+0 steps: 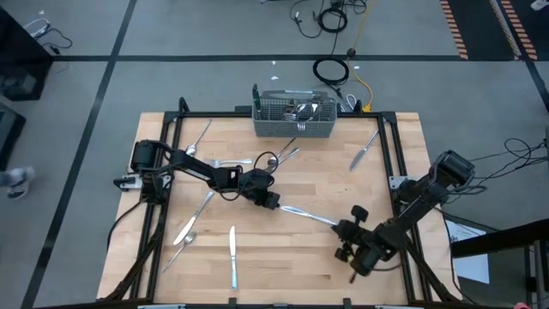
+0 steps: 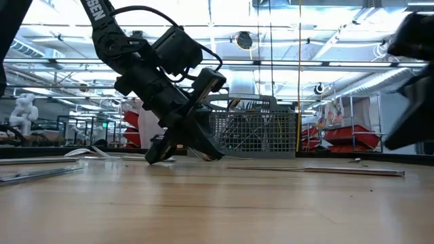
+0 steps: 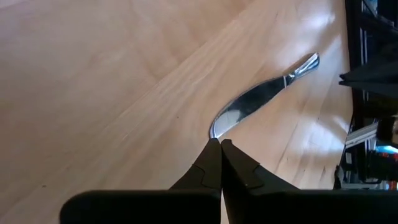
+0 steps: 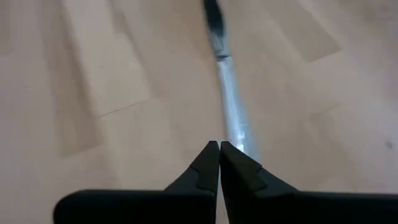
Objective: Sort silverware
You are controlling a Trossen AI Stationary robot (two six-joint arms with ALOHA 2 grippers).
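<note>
Left gripper (image 3: pixel 220 144), fingers pressed together, sits at the shiny silver table knife's (image 3: pixel 255 102) blade tip. Right gripper (image 4: pixel 219 147), closed and empty, hangs over that knife's handle end.

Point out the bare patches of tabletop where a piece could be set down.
Free: the near middle, between the lone knife and the right gripper; and the far-right stretch between the basket and another knife. Crowded: left-centre, around the left gripper and scattered silverware.

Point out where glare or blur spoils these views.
Left wrist view: sharp, with window glare on the knife and table. Right wrist view: the knife beyond the right pincer is blurred. Low view: bright ceiling lights, left arm backlit, dark.
</note>
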